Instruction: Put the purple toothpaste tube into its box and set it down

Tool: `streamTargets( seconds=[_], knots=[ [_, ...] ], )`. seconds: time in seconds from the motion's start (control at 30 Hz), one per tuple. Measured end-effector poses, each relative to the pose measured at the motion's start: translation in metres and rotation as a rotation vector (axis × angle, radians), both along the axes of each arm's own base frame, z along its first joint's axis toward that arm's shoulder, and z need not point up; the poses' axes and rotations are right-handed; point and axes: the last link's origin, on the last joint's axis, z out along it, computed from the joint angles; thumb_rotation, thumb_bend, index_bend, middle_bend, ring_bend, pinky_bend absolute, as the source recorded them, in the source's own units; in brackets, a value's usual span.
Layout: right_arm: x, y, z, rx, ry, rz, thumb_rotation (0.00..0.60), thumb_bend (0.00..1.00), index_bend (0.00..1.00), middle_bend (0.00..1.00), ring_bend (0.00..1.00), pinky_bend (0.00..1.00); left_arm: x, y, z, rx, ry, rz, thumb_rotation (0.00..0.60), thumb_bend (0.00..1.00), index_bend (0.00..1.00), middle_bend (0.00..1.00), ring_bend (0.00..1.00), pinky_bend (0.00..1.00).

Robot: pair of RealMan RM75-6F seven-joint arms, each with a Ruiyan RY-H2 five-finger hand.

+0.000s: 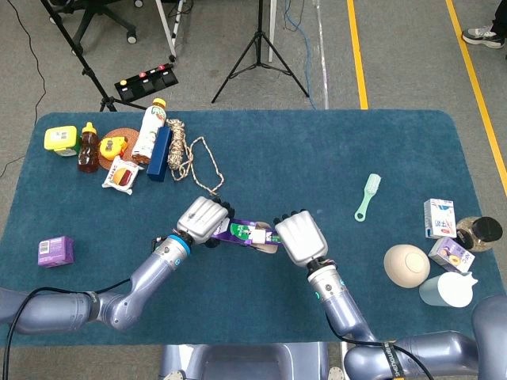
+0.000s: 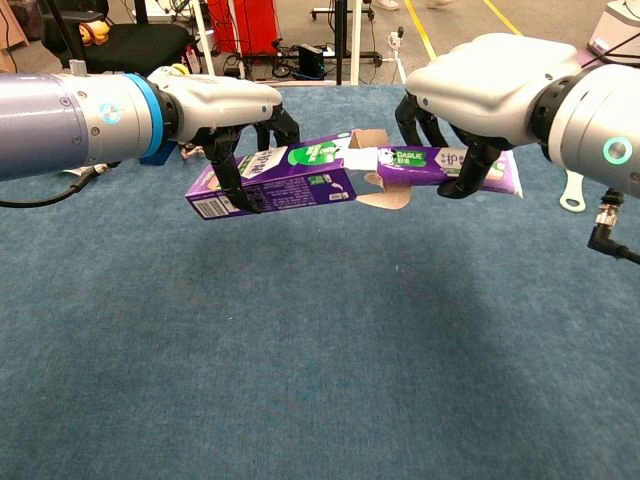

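Note:
My left hand (image 2: 225, 110) (image 1: 203, 218) grips the purple toothpaste box (image 2: 275, 178) (image 1: 230, 232) above the blue table, its open flap end facing right. My right hand (image 2: 480, 85) (image 1: 299, 237) holds the purple toothpaste tube (image 2: 445, 165), lying level. The tube's white cap end (image 2: 362, 160) sits at the box's open mouth, between the flaps. In the head view the tube is mostly hidden under my right hand.
At the back left stand bottles (image 1: 150, 129), a blue box (image 1: 159, 153), a rope (image 1: 194, 154) and snacks. A small purple box (image 1: 55, 251) lies at the left. A green brush (image 1: 367, 196), a bowl (image 1: 406, 265), cartons and a cup (image 1: 445, 289) sit at the right.

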Motion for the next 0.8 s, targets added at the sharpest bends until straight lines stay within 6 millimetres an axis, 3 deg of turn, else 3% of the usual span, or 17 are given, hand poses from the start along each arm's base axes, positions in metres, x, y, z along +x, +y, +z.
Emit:
streamTargets(
  seconds=[0.4,0.8],
  knots=[
    [0.014,0.007,-0.002,-0.075,0.169,0.095,0.600,0.49,0.49,0.56,0.58,0.62,0.018,-0.008,-0.008,-0.003,0.028,-0.003,0.600,0.23,0.44,0.34,0.29,0.52],
    [0.026,0.021,-0.019,-0.100,0.289,0.105,0.600,0.49,0.49,0.56,0.58,0.64,0.024,-0.007,-0.008,0.003,-0.006,0.025,0.600,0.24,0.44,0.34,0.29,0.53]
  ],
)
